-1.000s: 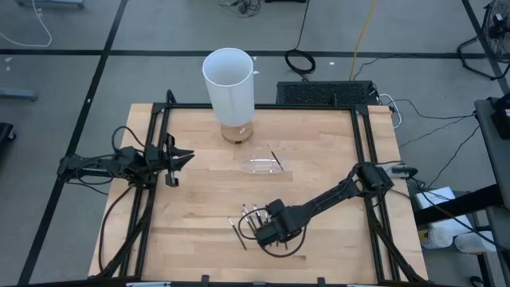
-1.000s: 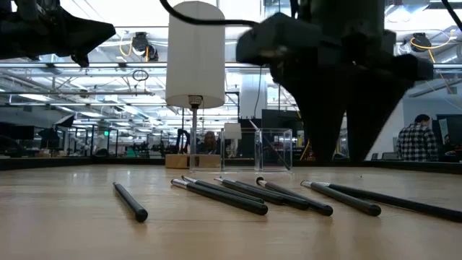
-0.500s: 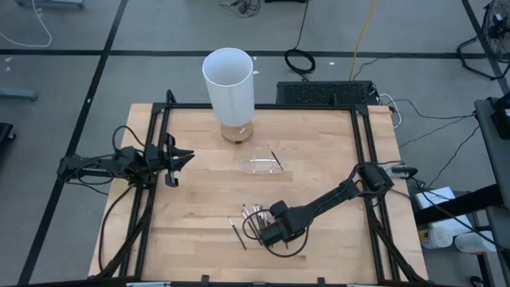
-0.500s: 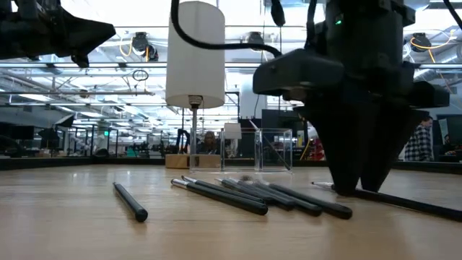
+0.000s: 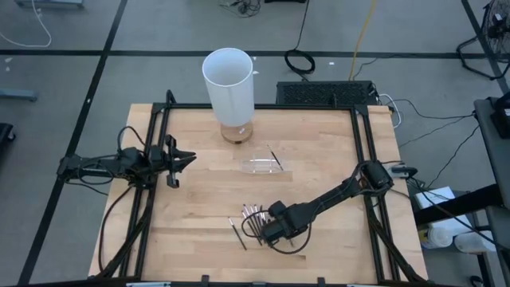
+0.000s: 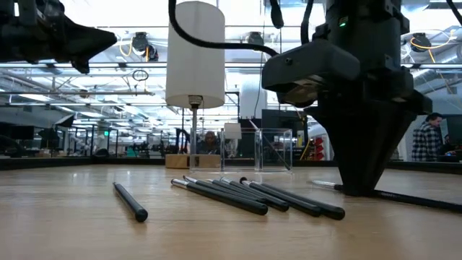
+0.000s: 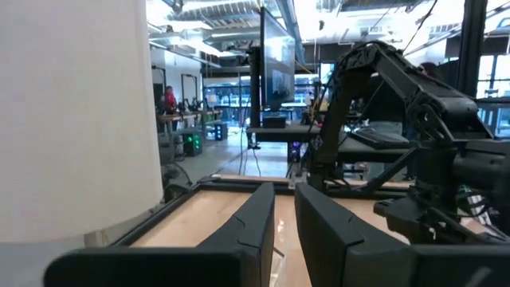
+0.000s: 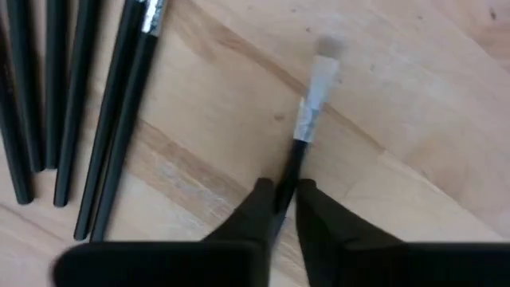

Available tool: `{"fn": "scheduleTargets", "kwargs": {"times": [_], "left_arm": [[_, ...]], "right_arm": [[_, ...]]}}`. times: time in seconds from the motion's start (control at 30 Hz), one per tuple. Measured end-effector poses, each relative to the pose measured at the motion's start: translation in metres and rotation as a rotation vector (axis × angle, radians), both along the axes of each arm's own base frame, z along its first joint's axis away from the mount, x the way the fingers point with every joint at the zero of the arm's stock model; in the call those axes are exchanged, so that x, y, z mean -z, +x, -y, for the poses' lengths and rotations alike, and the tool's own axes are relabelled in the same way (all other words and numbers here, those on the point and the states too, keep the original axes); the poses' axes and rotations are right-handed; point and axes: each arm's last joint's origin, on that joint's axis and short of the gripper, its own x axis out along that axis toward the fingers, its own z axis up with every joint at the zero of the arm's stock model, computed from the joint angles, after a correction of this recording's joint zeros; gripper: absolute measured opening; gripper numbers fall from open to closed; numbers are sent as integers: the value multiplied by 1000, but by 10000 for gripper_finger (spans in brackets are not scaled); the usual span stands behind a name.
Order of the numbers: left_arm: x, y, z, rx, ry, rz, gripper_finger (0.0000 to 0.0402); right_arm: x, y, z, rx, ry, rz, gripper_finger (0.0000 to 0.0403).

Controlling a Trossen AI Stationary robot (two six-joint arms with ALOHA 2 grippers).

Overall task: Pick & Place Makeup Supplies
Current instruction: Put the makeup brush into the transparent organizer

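Note:
Several thin dark makeup sticks (image 5: 251, 219) with pale tips lie side by side on the wooden table near its front; one stick (image 5: 237, 233) lies apart to their left. My right gripper (image 5: 271, 232) stands over the bunch's right side, pointing down, shut on one brush (image 8: 307, 119). In the low view that brush (image 6: 422, 201) lies flat and runs out to the right of the gripper (image 6: 361, 189). My left gripper (image 5: 182, 157) waits at the table's left edge, raised, with a narrow gap (image 7: 284, 227) and nothing in it. My right gripper pinches the brush's dark handle (image 8: 292, 167) between its two fingers, a little behind the silver ferrule. The fingers come from above, pointing down, one on each side of the thin handle. The brush lies flat on the table, its pale tip (image 8: 323, 73) ahead of the fingers.
A tall white cylinder (image 5: 229, 82) stands on a wooden base at the far middle. A small clear tray (image 5: 261, 166) sits in front of it, holding a stick (image 5: 275, 157). Black frame rails (image 5: 360, 151) run along the table's left and right sides.
My right gripper has come down onto the table and shut on the brush at the right of the bunch. The sticks beside it have slid closer together toward the bunch.

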Motion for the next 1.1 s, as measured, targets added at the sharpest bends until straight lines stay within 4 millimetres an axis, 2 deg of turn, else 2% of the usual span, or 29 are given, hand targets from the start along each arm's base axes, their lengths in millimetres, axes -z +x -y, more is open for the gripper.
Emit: {"fn": "scheduleTargets", "kwargs": {"times": [0.13, 0.27, 0.47, 0.6, 0.8, 0.9, 1.1], "left_arm": [[0, 0, 0, 7, -32, 1, 62], [1, 0, 0, 9, -39, -4, 63], [3, 1, 0, 11, -38, -24, 63], [4, 1, 0, 17, -37, -33, 62], [4, 1, 0, 22, -59, -30, 63], [4, 1, 0, 23, -62, -29, 63], [4, 1, 1, 28, -49, -30, 63]], "right_arm": [[0, 1, 2, -39, -20, 10, 9], [-13, 0, 2, -82, -78, 73, 3], [-51, -4, 11, -119, -208, 213, 2], [-91, -11, 19, -126, -319, 357, 1], [-137, -14, 30, -175, -593, 632, 1], [-137, -11, 36, -199, -692, 772, 1], [-103, -8, 58, -219, -755, 1041, 0]]}}
